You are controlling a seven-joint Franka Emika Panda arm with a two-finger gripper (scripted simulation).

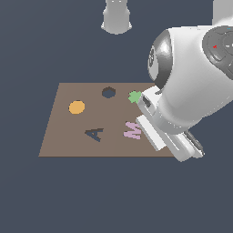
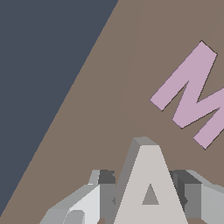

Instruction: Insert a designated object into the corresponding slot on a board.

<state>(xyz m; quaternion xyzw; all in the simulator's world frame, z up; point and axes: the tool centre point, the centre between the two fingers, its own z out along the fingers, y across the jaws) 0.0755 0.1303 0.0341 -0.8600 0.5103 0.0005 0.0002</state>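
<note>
Presently, findings run from the tool outward.

Gripper: the gripper (image 2: pixel 150 199) is clamped on the grey A (image 2: pixel 151 183); in the wrist view one finger (image 2: pixel 89 201) sits on each side of the letter, against its legs. In the exterior view the arm's body hides the fingertips and the piece.

Grey A: held, judged clear of the board (image 1: pixel 59 132), above its brown surface, near the pink M (image 2: pixel 192 96). It cannot be seen in the exterior view.

Pink M: lies flat on the board, apparently seated in its own cut-out, just left of the hand in the exterior view.

Slot: the dark A-shaped slot (image 1: pixel 94 134) is unfilled, at the board's near edge, left of the M in the exterior view and well apart from the hand.

Other board features: green clover (image 1: pixel 134 96) at the far edge beside the arm; dark round hole (image 1: pixel 108 92) left of it; orange disc (image 1: pixel 77 107) further left.

Done: judged, the pick-up is complete, with the letter secured between the fingers.

Left: judged, carrying the letter leftward over the slot, matching its orientation, lowering it in, and releasing.

Writing: no brand, label or printed text is legible. The only characters present are the shaped pieces and recess: A, M, A.
</note>
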